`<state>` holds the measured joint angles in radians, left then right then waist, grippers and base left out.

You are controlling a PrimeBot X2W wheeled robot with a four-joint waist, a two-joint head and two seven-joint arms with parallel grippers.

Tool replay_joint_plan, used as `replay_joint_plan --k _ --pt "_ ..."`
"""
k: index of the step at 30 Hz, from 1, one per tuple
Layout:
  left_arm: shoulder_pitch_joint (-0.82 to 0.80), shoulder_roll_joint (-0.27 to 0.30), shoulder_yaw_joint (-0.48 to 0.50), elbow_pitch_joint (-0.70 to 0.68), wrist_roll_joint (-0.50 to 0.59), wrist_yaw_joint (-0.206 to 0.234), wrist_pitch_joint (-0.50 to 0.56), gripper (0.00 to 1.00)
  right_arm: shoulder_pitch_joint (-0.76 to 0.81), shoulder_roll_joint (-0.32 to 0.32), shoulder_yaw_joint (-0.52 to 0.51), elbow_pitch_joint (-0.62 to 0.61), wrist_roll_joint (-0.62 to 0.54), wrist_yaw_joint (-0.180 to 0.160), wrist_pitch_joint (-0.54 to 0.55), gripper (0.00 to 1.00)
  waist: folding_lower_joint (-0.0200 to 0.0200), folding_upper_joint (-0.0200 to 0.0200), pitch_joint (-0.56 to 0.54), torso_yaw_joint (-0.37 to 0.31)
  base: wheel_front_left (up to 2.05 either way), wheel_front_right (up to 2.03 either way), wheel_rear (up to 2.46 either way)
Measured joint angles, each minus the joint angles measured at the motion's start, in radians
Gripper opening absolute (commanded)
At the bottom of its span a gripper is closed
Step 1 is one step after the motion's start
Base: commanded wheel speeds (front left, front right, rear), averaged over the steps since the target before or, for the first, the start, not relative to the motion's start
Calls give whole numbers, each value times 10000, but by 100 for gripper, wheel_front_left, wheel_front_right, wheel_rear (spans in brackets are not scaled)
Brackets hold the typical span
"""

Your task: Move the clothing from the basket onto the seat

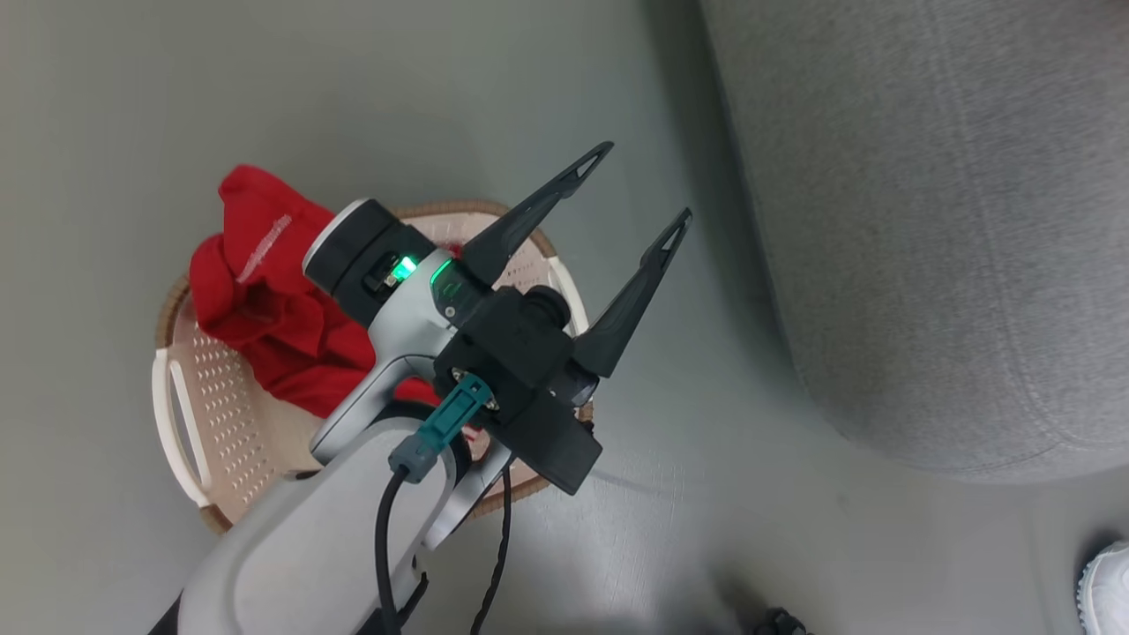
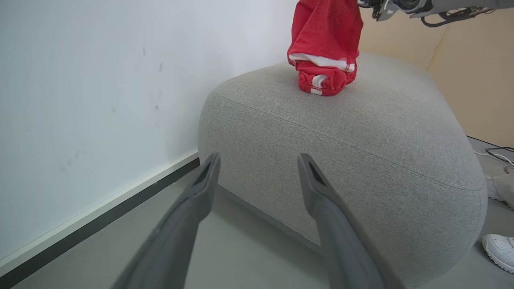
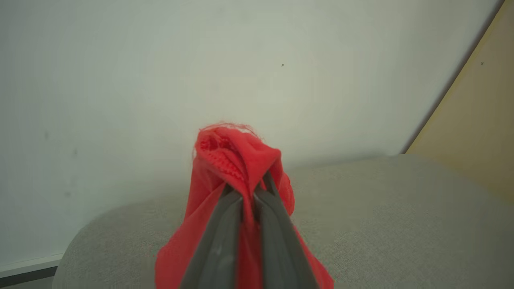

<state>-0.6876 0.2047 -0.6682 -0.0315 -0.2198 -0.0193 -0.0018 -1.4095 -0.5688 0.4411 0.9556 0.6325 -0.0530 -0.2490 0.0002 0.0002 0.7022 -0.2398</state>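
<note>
Red garment (image 3: 237, 152) is pinched between the closed fingers of the right gripper (image 3: 248, 196), centre frame; its lower end touches the seat (image 2: 361, 132) top, upper centre of the left wrist view. Left gripper (image 1: 639, 183) stands open and empty over the basket (image 1: 181, 414), lower left, where 1 red heap (image 1: 265, 300) overhangs the rim. Bare floor (image 1: 688, 494) separates basket and seat edge.

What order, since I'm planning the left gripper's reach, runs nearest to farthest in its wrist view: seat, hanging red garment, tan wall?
1. seat, straight ahead.
2. hanging red garment, on the seat's top.
3. tan wall, behind, upper right.
</note>
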Motion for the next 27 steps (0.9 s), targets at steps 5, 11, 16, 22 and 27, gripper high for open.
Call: replay_joint_plan --k 5,11,16,22,27 --pt "-117 -42 -96 12 31 -82 -2 100 -44 617 261 318 -119 2 -4 0 0 0 566 164 0 0 0" --pt "-137 -44 -159 215 105 -165 -104 100 51 1133 585 686 -303 94 -42 5 0 0 872 353 0 0 0" --pt "-240 -58 -184 368 105 -196 -286 100 161 1396 802 882 -560 270 -77 100 -2 0 750 347 0 0 0" --pt "-241 -121 -213 708 105 -261 -621 100 582 1538 903 949 -734 447 -77 100 -3 -1 404 260 0 0 0" --pt "-230 -226 -211 1193 -19 -341 -928 100 987 1661 1037 930 -905 579 -77 100 -3 -2 -63 193 0 0 0"
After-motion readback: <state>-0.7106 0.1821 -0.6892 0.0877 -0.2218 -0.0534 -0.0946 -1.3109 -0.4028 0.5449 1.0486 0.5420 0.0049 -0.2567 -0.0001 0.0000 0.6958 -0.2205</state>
